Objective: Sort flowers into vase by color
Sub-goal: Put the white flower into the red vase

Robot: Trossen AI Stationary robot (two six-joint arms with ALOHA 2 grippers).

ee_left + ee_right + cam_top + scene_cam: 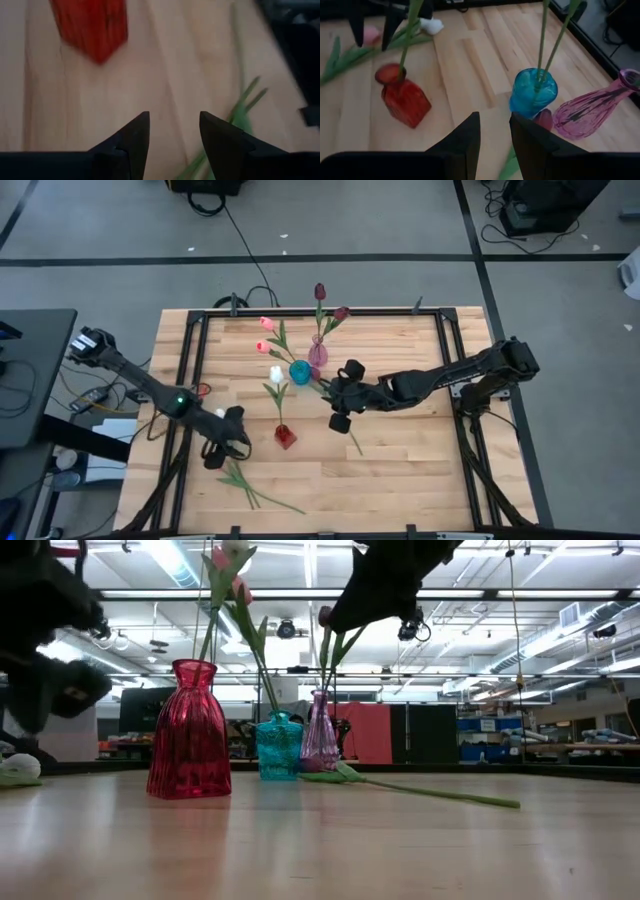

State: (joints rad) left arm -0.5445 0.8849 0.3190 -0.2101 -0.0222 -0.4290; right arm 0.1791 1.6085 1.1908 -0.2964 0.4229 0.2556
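Observation:
Three small vases stand mid-table: a red vase (285, 436) (405, 102) with a white tulip, a blue vase (300, 371) (532, 95) with pink tulips, and a pink vase (318, 355) (600, 110) with maroon tulips. A maroon tulip (345, 425) (420, 790) lies flat on the table; its head (543, 119) rests between the blue and pink vases. More tulips (250, 488) lie near the front edge. My left gripper (226, 444) (172, 135) hovers open beside those stems (242, 107). My right gripper (335, 400) (494, 135) is open, raised above the lying tulip.
A black frame rail (195, 380) runs around the tabletop. Bare wood (400, 480) lies right of the loose tulips. A white head (431, 25) and a pink head (370, 35) of the loose tulips lie beyond the red vase, under my left gripper (375, 20).

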